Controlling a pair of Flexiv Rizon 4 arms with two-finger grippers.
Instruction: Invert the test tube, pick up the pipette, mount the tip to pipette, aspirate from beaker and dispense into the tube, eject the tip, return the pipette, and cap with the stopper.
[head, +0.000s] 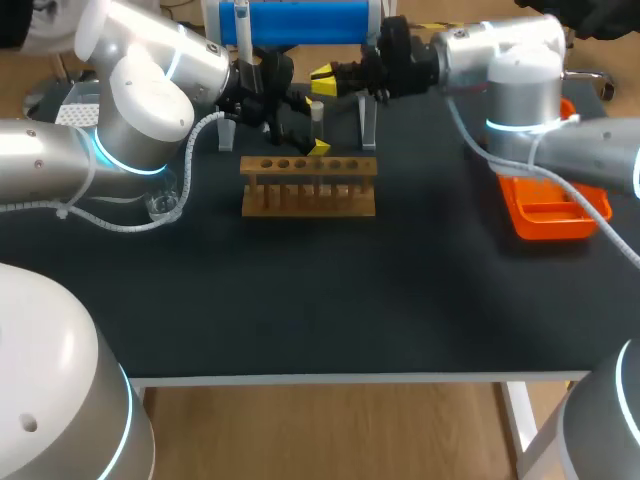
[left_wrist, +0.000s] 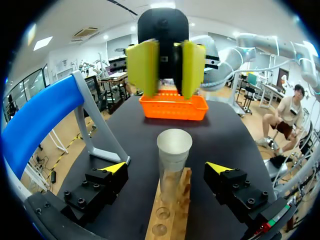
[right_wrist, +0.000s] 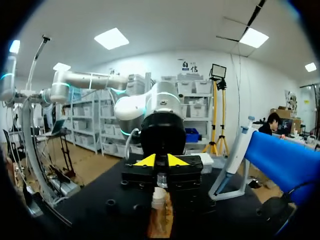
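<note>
place: laboratory bench | evidence: wooden test-tube rack (head: 308, 186), pipette (head: 242, 28) on its blue stand (head: 300, 22) (chemistry kit)

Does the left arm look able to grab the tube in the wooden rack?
Likely yes: the tube, upright in the rack, stands between the open fingers of the left tool with nothing blocking; the right tool hangs beyond it.
</note>
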